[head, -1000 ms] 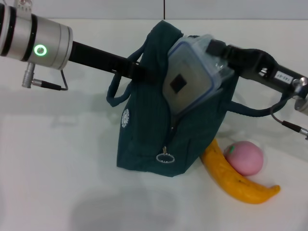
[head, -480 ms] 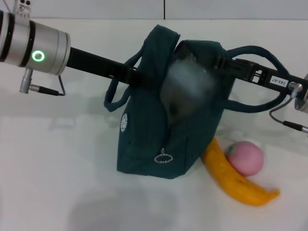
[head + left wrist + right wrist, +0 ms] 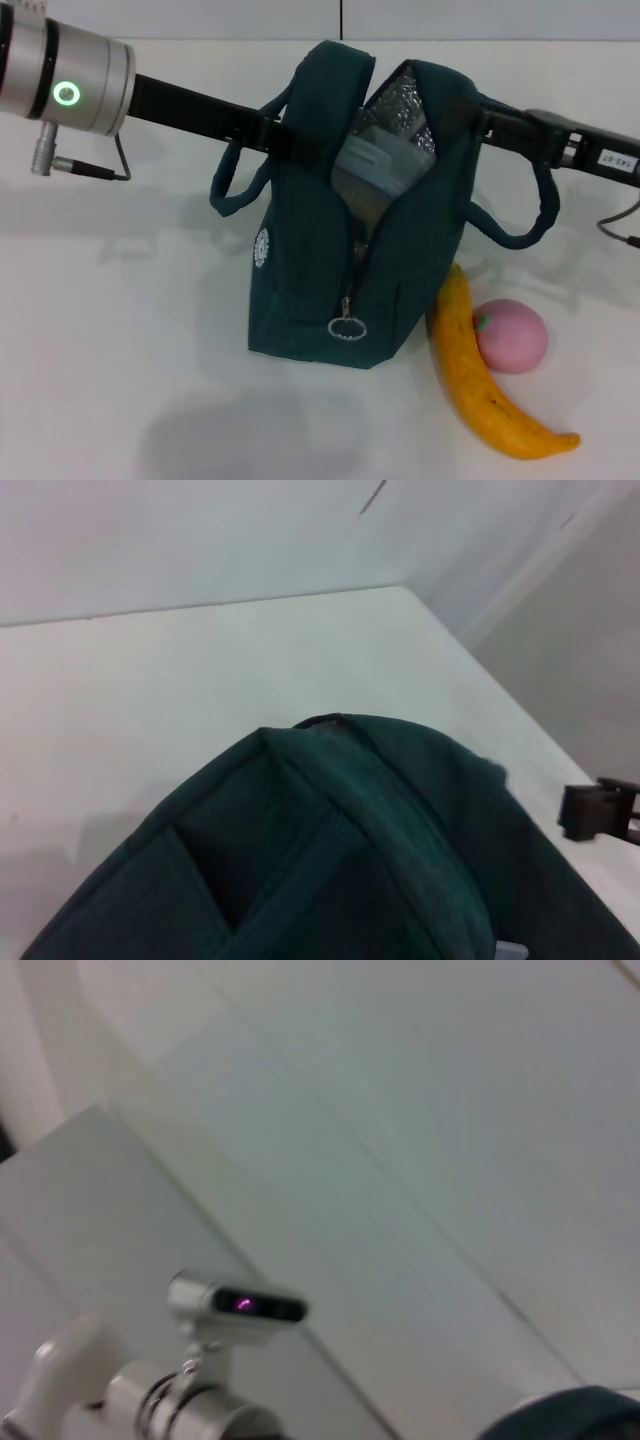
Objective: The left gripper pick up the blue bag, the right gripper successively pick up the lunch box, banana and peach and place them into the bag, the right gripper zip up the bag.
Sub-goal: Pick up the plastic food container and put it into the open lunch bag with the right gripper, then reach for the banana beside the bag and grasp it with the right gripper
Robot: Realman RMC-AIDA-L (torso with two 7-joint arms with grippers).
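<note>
While the left gripper [image 3: 285, 135] pinches the blue bag [image 3: 360, 250] at its 10 o'clock handle, the right gripper [image 3: 490, 125], finger state indeterminate, sits at 2. The lunch box [image 3: 375, 170] rests inside; the banana [image 3: 475, 375] and peach [image 3: 511, 335] lie at 4 o'clock.

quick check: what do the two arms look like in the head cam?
Left arm: black link, silver cylindrical wrist with a glowing green ring light, metal plug and grey cable beneath. Right arm: black, white number label, thin grey cable.

Left wrist: dark teal-blue fabric bag [image 3: 400, 860] fills the near field.
Stitched fold on top; white worktop [image 3: 150, 690] behind; small black part [image 3: 598, 810] beside it.
</note>
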